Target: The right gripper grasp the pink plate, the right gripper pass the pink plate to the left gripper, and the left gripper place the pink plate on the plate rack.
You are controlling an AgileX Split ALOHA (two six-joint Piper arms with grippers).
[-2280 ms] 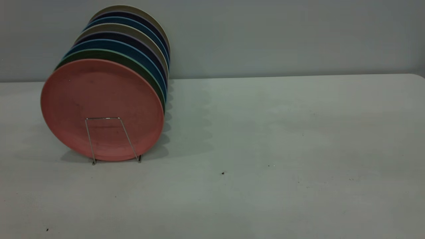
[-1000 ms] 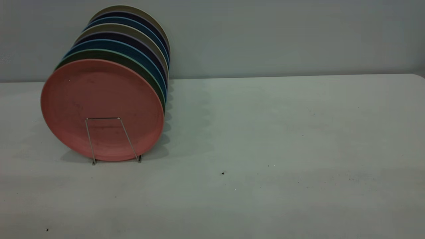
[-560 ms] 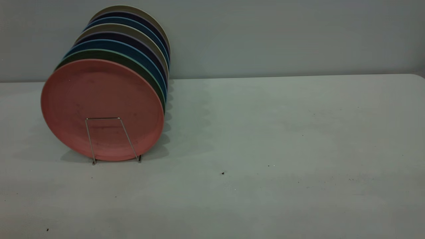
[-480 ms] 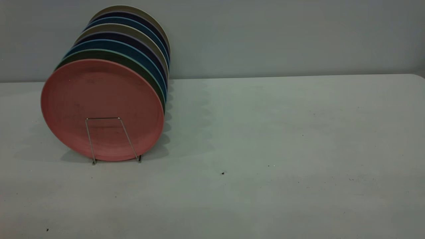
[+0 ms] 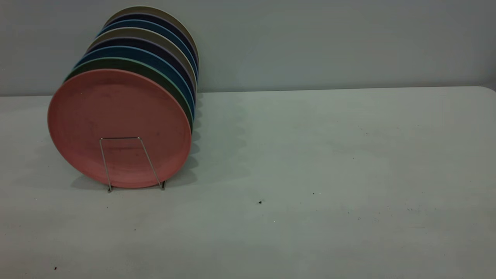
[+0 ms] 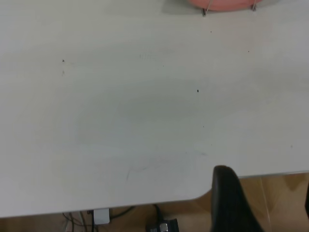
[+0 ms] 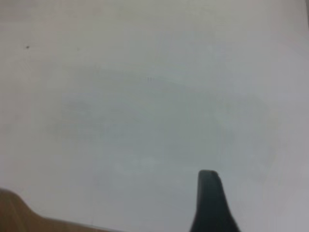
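Where the pale grey-white tabletop runs back to a plain grey wall, it carries only scattered dark specks and soft shadows; the left wrist view shows its near edge with a brown floor and some cables below it. At the left of the table the round salmon-pink matte plate stands upright at the near end of the thin silver wire plate rack, one trapezoid wire loop crossing its lower face. Behind it, toward the wall, a dark green plate and a row of blue, dark navy and beige plates stand in line in the same rack. Of the left gripper one black finger and a sliver of the other show, high above the table, holding nothing; the right gripper shows one black finger above bare table. How far the left is spread I cannot tell; the right is open. Compared with the earlier views, plates, rack and specks sit exactly as they did.
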